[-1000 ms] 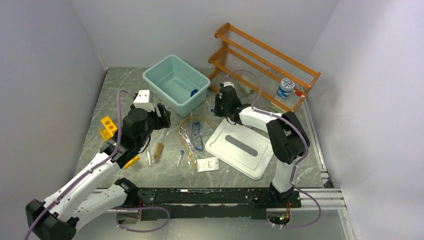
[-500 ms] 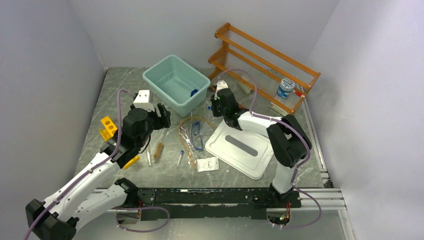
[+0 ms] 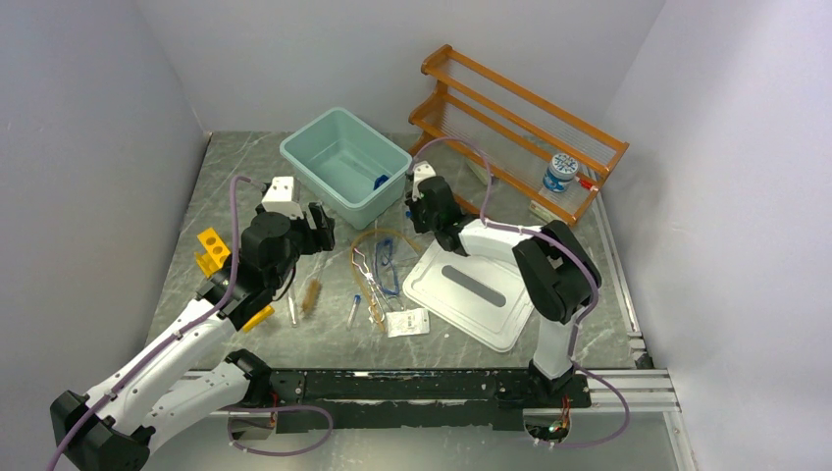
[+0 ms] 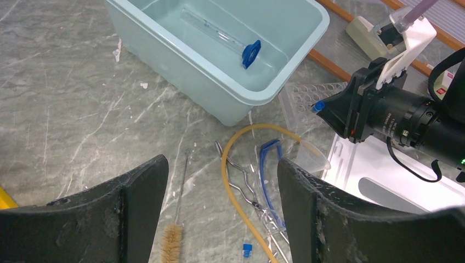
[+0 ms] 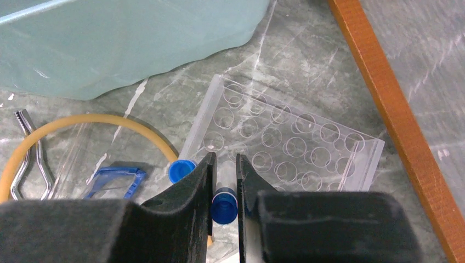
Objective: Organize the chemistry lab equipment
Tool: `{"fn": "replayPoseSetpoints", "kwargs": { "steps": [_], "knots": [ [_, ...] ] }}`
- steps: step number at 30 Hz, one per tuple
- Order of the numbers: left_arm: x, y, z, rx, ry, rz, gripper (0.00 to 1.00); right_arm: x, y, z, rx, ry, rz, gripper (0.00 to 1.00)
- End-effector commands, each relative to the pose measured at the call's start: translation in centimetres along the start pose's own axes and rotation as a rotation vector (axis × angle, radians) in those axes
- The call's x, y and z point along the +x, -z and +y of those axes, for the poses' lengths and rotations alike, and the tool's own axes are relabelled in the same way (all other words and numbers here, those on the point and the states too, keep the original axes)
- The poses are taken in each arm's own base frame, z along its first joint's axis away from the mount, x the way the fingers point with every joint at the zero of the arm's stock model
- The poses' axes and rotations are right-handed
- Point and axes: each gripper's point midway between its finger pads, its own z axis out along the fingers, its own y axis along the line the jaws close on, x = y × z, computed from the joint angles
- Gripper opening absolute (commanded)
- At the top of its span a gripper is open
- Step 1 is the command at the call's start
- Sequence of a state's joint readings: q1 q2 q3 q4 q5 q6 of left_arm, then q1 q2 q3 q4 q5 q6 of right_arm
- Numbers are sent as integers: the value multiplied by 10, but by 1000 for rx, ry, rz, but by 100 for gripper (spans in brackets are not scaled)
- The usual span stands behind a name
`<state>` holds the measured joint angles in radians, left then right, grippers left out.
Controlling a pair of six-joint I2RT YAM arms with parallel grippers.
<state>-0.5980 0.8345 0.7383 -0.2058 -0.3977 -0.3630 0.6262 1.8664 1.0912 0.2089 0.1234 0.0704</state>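
My right gripper [image 5: 225,164] is shut on a blue-capped vial [image 5: 224,204], held just above a clear holed rack [image 5: 290,145] beside the teal bin [image 3: 345,162]. A second blue cap [image 5: 181,170] shows at the rack's near corner. My left gripper [image 4: 222,219] hangs open and empty over the table. Below it lie amber tubing [image 4: 234,197], metal tongs [image 4: 226,156], blue-framed goggles [image 4: 267,178], a brush [image 4: 171,244] and another small vial [image 4: 247,249]. A blue-capped glass tube [image 4: 251,53] lies in the bin. The yellow rack [image 3: 211,249] sits at the left.
The orange wooden shelf [image 3: 520,128] stands at the back right with a small jar [image 3: 559,172] on it. A white tray lid [image 3: 471,289] lies right of the loose items, a small packet [image 3: 407,322] in front of them. Walls close in on both sides.
My right gripper has closed on the blue-capped vial and moved left from the shelf toward the teal bin. The left arm has not moved.
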Motion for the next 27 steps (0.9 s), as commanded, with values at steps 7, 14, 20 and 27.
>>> {"fn": "replayPoseSetpoints", "kwargs": {
  "steps": [7,14,20,27],
  "knots": [
    [-7,-1,-1,5,9,-25,77,5,-5,4,-3,64,48,9],
    [-7,0,0,2,9,-25,77,13,-10,5,1,88,129,9],
    [-7,-1,0,3,8,-24,77,22,-14,5,0,92,191,9],
    [-8,0,0,3,9,-26,77,24,-20,7,1,84,222,9]
  ]
}}
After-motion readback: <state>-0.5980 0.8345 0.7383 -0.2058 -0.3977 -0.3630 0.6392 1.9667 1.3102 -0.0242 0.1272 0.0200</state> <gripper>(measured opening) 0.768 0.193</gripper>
